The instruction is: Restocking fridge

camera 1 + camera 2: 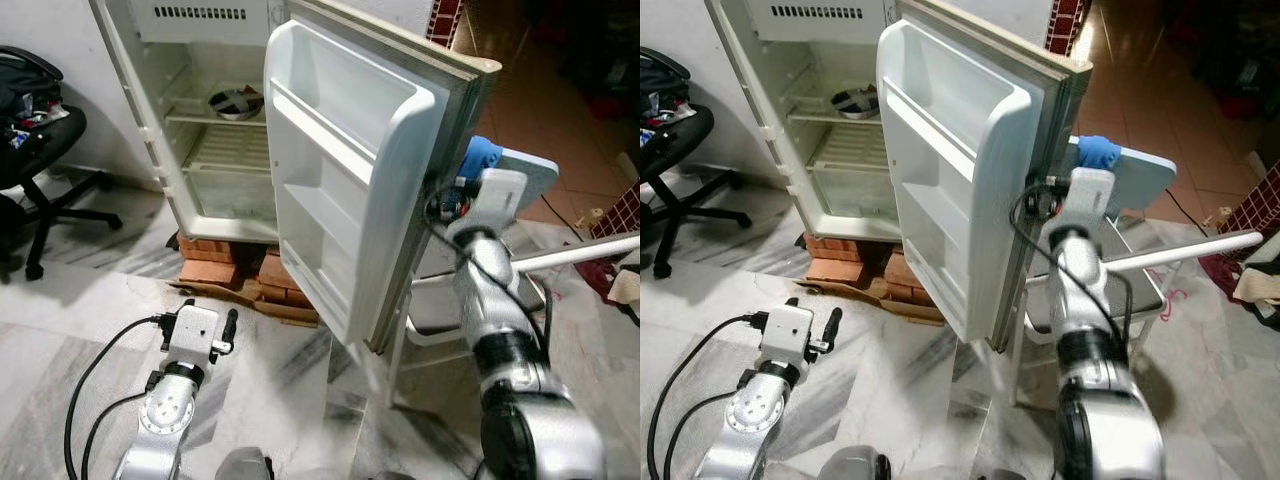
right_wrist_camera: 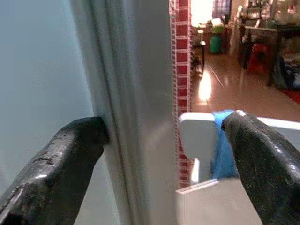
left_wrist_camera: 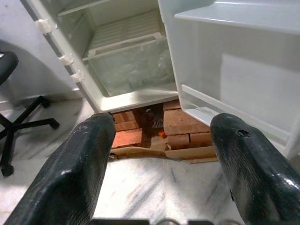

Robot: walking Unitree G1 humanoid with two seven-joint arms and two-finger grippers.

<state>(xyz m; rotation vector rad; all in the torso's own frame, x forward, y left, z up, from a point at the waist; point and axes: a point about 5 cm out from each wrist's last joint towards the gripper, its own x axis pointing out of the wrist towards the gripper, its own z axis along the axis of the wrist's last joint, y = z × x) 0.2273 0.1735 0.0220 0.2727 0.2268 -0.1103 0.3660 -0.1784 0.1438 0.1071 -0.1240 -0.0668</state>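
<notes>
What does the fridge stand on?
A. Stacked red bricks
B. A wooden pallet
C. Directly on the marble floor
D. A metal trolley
A. The head views show red bricks stacked under the open fridge, and the left wrist view shows the same bricks between the floor and the cabinet base.

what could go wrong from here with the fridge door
The right gripper straddles the door edge with open fingers, so it could slip off if the arm pulls. The fridge stands on loose bricks; a hard tug might rock it. A white chair stands close behind the door, so swinging it wider may knock the chair.
</notes>
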